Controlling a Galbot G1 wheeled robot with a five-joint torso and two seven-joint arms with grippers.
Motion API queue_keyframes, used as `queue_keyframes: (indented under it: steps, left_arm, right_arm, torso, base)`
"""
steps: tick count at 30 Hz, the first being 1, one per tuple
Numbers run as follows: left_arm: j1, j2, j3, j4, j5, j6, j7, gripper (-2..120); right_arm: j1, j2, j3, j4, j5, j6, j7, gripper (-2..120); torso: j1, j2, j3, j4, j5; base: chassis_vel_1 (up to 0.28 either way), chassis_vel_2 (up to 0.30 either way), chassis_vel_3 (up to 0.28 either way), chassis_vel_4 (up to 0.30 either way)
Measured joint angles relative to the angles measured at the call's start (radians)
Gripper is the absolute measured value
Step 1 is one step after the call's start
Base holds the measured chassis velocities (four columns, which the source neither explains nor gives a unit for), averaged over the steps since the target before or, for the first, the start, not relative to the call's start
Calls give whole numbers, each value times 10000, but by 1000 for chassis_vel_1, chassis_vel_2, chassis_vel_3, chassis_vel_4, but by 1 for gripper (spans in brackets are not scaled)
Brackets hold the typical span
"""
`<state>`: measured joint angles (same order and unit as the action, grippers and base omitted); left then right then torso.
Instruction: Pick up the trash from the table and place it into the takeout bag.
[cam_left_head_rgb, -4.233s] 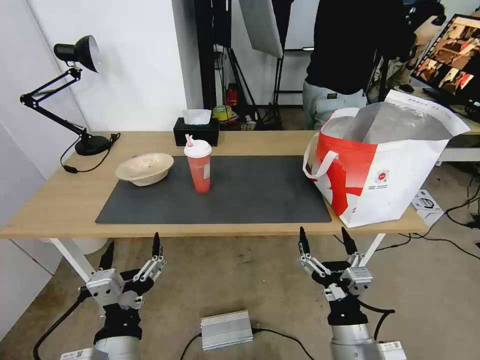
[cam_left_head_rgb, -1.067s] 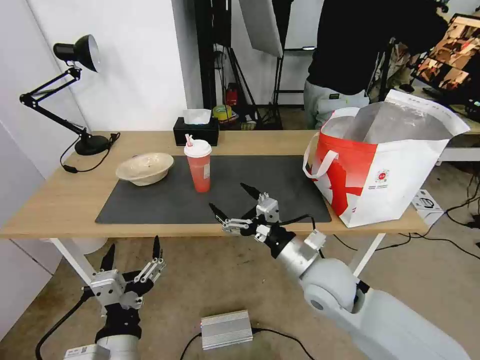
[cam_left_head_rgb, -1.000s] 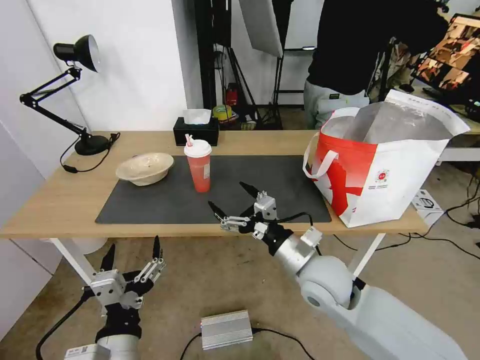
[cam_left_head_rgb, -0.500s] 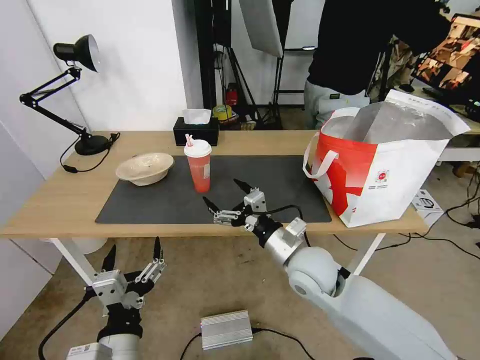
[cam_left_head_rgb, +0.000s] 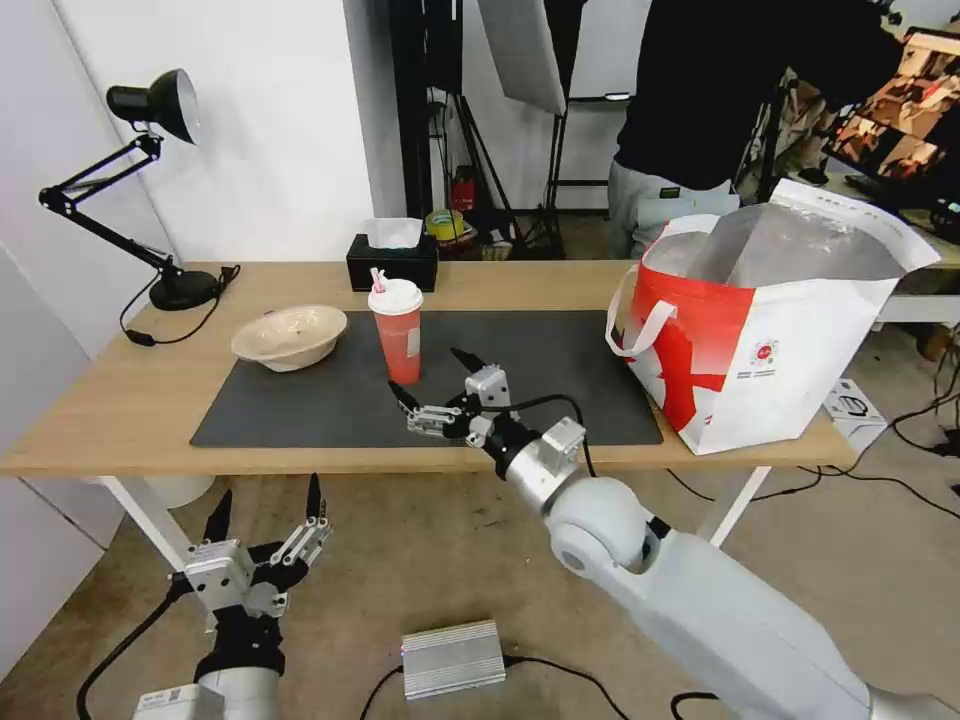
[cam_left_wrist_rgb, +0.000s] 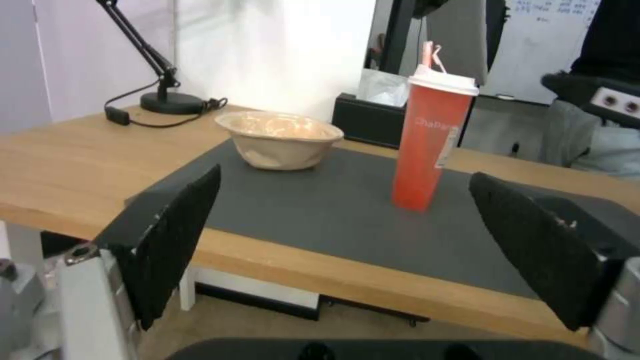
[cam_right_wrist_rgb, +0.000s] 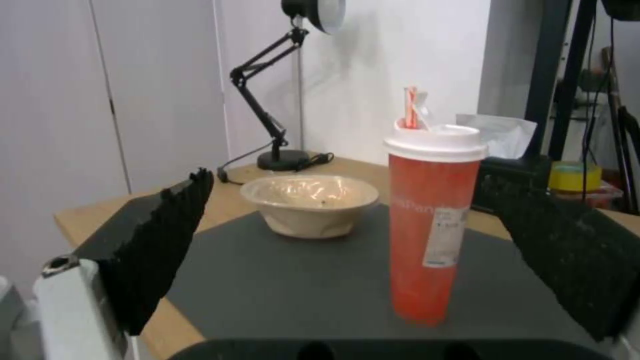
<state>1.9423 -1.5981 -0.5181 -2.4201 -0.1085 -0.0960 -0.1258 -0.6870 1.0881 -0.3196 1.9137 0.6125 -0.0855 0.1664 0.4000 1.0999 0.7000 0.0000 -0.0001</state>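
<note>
Left tool (cam_left_head_rgb: 263, 502) parked low, below desk (cam_left_head_rgb: 110, 400) front edge, fingers spread, empty. Right tool (cam_left_head_rgb: 437, 378) over mat (cam_left_head_rgb: 520, 390), wide open, empty, pointed at red cup (cam_left_head_rgb: 400, 335), just short of it. Step judged: approach for cup grasp; next calls for closing gap so jaws straddle cup body, then squeeze. Pulp bowl (cam_left_head_rgb: 290, 336) beyond, left. Takeout bag (cam_left_head_rgb: 790, 340) upright, far right end. Right wrist view shows cup (cam_right_wrist_rgb: 432, 225) right of centre between fingers; head view shows bag.
</note>
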Motion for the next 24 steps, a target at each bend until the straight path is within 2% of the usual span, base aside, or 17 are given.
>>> queue_keyframes:
  steps: [12,24]
  left_arm:
    - [-36,1,-25,53,-9,0,-6,100]
    - [-21,4,-29,88,-13,2,-10,100]
  right_arm:
    - [404,770,-215,-335,-13,-508,651,100]
    - [549,1021,-285,-504,-198,-1217,1611,100]
  torso:
    - [0,0,0,0,0]
    - [0,0,0,0,1]
  base:
    - [0,0,0,0]
    - [0,0,0,0]
